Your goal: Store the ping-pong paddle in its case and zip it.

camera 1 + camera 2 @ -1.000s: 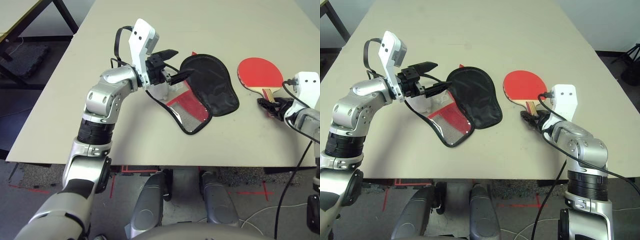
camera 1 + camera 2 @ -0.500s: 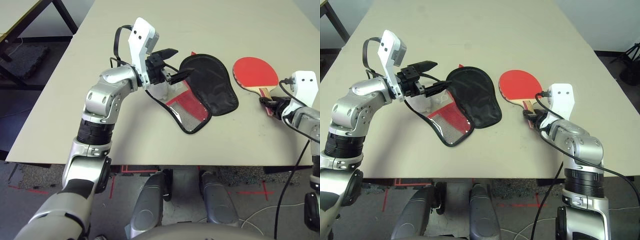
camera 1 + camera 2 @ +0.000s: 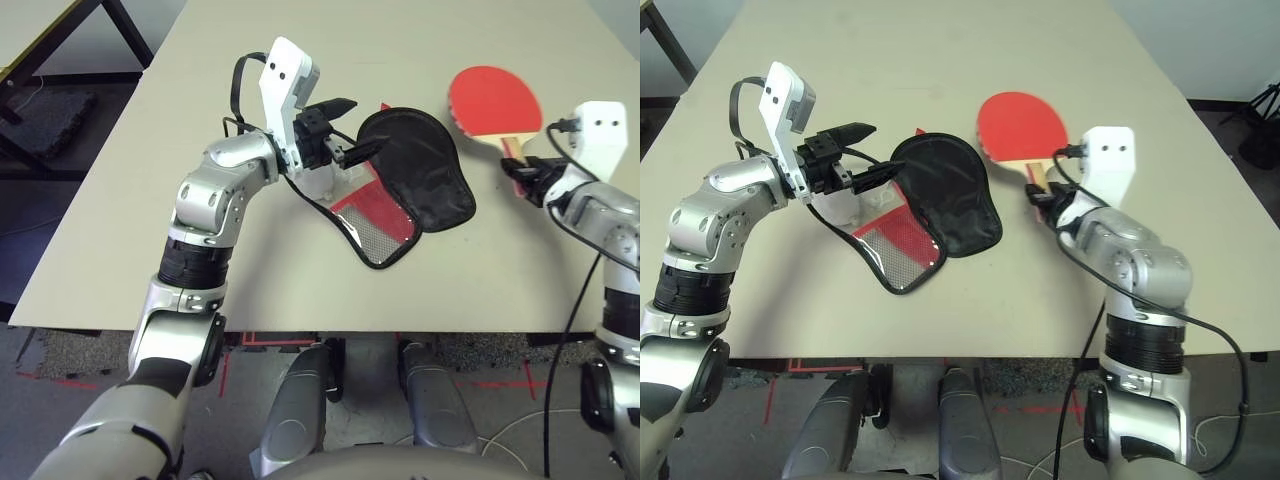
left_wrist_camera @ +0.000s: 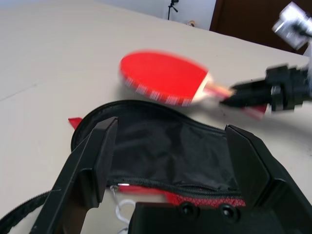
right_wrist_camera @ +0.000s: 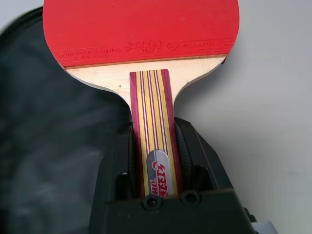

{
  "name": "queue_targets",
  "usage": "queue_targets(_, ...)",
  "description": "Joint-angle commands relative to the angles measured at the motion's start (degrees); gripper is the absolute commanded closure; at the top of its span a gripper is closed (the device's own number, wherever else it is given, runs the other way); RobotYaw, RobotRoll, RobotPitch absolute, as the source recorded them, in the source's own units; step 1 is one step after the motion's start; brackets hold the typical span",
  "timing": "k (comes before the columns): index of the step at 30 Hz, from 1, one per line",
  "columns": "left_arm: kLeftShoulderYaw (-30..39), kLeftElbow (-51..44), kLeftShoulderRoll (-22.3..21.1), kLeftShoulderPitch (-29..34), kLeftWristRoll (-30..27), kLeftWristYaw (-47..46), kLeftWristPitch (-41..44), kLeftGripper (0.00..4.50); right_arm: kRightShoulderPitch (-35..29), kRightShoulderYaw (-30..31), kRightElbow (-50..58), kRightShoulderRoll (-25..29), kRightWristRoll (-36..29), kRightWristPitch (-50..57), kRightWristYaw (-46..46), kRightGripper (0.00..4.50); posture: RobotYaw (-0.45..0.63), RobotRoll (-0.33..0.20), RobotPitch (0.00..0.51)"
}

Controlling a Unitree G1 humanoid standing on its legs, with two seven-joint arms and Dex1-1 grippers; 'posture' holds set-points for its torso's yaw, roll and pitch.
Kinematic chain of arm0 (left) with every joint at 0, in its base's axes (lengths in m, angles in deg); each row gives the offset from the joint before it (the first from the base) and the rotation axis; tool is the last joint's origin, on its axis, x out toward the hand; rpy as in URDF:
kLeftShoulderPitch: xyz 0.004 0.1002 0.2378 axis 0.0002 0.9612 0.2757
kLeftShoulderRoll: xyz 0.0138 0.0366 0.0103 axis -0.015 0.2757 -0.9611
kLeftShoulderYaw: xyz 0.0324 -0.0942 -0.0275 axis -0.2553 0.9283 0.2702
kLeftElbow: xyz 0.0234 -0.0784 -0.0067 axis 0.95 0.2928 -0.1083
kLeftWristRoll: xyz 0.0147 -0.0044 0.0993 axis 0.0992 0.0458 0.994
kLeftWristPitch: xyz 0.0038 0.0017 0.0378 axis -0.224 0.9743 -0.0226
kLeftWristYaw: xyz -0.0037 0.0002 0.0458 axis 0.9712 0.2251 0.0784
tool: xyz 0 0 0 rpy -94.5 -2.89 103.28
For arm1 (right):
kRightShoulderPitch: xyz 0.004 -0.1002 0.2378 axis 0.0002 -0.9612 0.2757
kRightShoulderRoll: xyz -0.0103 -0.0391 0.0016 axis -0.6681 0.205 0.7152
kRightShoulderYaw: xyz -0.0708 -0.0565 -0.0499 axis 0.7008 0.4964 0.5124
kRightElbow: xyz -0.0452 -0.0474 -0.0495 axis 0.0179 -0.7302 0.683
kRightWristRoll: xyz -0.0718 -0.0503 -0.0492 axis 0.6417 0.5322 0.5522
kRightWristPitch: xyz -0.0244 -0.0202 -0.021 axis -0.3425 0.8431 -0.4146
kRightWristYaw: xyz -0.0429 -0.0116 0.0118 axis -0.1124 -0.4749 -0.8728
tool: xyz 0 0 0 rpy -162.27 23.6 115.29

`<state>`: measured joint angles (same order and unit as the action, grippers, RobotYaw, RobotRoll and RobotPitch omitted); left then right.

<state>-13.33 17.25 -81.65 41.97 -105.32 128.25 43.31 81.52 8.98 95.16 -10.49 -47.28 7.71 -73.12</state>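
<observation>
The ping-pong paddle (image 3: 1020,125) has lifted toward the case (image 3: 945,195), handle clamped in the right hand (image 3: 1042,197).

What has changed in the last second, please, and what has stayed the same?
The right gripper, shut on the ping-pong paddle by its handle, lifted it off the table and carried it toward the case. The left gripper kept its jaws wide at the case's open flap; the case did not move.

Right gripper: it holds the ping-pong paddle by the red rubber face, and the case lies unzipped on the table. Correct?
Not quite. The right gripper is shut on the handle, not the rubber face, of the ping-pong paddle, as the right wrist view shows. The case does lie unzipped on the table.
</observation>
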Motion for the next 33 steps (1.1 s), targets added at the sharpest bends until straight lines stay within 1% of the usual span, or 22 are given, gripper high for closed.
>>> queue_targets(1, -0.84, 0.61, 0.03, -0.23, 0.66, 0.35, -0.5, 0.0, 2.55, 2.15, 3.76, -3.41, -0.81, 4.27, -2.02, 3.29, -0.06, 0.0, 0.207)
queue_targets(4, -0.91, 0.47, 0.05, -0.19, 0.75, 0.33, -0.57, 0.0, 4.6, 3.15, 4.2, -6.92, -0.27, 6.98, -3.94, 3.29, -0.06, 0.0, 0.205)
queue_targets(8, -0.81, 0.3, 0.03, -0.24, 0.78, 0.18, -0.52, 0.0, 5.72, 4.36, 4.54, -9.61, 0.75, 9.72, -5.99, 3.29, -0.05, 0.0, 0.205)
queue_targets(11, -0.68, 0.11, -0.04, -0.2, 0.79, 0.01, -0.44, 0.0, 5.26, 5.17, 4.59, -10.12, 1.5, 10.49, -6.7, 3.29, -0.04, 0.0, 0.206)
queue_targets(16, -0.47, -0.45, -0.13, 0.21, 0.66, -0.37, -0.03, 0.0, 3.46, 6.46, 3.95, -9.41, 3.26, 9.69, -7.18, 3.29, -0.04, 0.0, 0.211)
queue_targets(27, -0.44, 0.16, -0.29, -0.07, 0.72, -0.48, -0.23, 0.0, 0.83, 7.04, 3.16, -9.56, 5.13, 8.1, -6.45, 3.29, -0.04, 0.0, 0.216)
queue_targets(33, -0.36, 0.49, -0.36, -0.24, 0.79, -0.44, -0.46, 0.0, 0.56, 7.22, 2.0, -9.61, 5.71, 6.28, -5.7, 3.29, -0.04, 0.0, 0.215)
